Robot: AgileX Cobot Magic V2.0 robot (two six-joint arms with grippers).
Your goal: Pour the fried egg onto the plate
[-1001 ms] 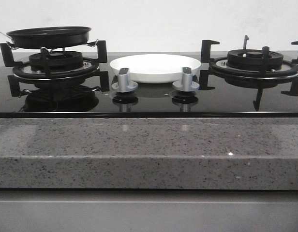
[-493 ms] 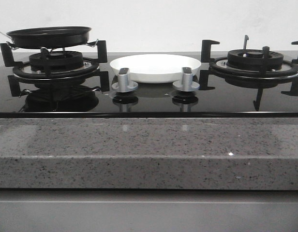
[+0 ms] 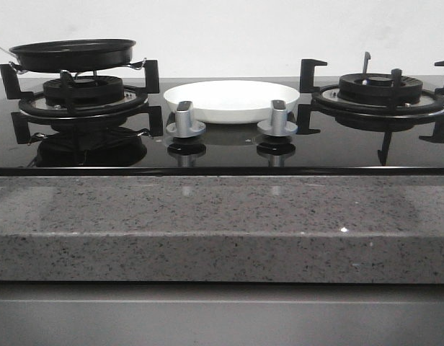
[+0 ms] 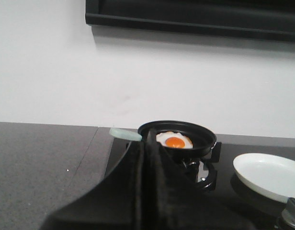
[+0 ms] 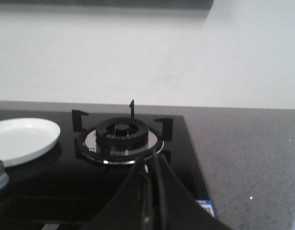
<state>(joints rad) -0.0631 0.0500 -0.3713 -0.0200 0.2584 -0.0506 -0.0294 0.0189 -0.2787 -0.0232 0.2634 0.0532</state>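
The fried egg, white with an orange yolk, lies in the black frying pan on the left burner; the pan also shows in the front view, where the egg is hidden by its rim. The pan's pale handle points toward my left gripper, which is shut and empty, a little short of the handle. The white plate sits between the burners and shows in both wrist views. My right gripper is shut and empty, facing the right burner.
Two silver stove knobs stand in front of the plate. The right burner has black pot supports and bears nothing. A grey speckled stone counter edge runs along the front. A white wall stands behind the hob.
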